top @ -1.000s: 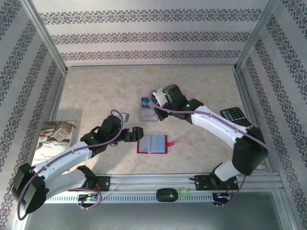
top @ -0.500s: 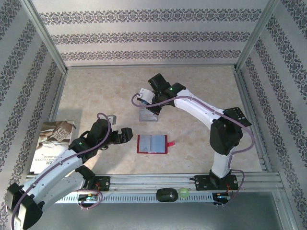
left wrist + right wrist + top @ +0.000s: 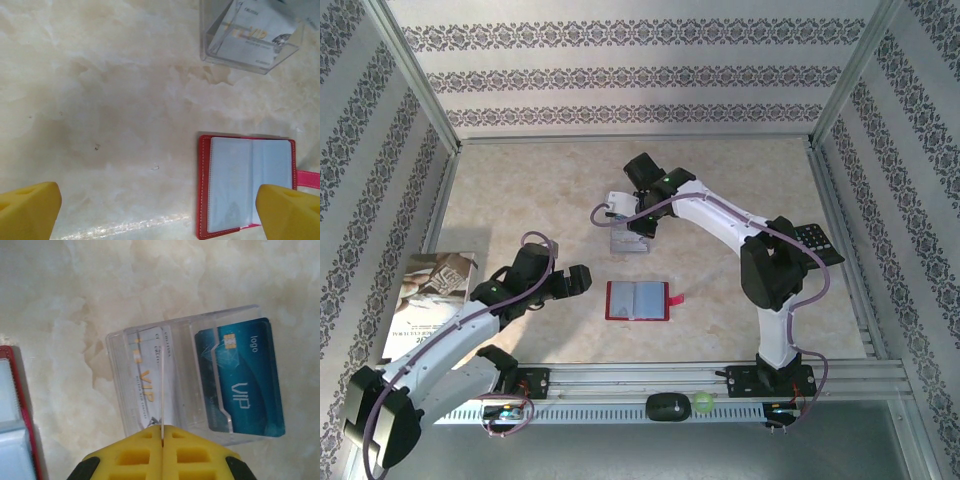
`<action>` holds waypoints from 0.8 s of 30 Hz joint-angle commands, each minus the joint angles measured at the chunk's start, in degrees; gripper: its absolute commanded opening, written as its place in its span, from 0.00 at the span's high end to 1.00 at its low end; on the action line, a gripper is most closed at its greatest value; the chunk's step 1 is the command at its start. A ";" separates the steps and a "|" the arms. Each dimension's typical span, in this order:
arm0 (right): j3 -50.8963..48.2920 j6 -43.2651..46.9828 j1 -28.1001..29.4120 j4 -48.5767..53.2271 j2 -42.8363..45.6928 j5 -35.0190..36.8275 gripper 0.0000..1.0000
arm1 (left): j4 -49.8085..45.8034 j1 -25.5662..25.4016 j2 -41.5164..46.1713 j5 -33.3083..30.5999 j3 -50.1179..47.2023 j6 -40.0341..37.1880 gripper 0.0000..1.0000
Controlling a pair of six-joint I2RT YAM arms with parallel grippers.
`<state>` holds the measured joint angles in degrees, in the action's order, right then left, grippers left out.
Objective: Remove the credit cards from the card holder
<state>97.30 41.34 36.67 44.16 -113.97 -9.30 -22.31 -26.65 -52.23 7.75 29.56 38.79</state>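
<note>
Right claw (image 3: 162, 442) pinches card (image 3: 162, 390) edge-on over stand (image 3: 190, 322) slot for clean drop; left claw (image 3: 160, 210) spread near open wallet (image 3: 250, 185).

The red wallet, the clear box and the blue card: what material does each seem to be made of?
Red wallet: probably leather or imitation leather, matte, with pale stitching along the edge; its inner sleeves look like clear film. Clear box: rigid transparent plastic, likely acrylic, with glossy edges. Blue card: thin glossy plastic, printed.
</note>
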 commanded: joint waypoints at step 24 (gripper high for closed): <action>3.45 -0.11 -0.72 -2.89 -4.62 1.02 0.73 | 1.81 2.60 -2.45 3.49 -0.55 0.54 0.00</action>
<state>100.99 43.40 36.21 45.54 -120.07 -9.32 -22.20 -24.86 -55.44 10.13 29.58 38.81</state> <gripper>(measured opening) 0.266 0.997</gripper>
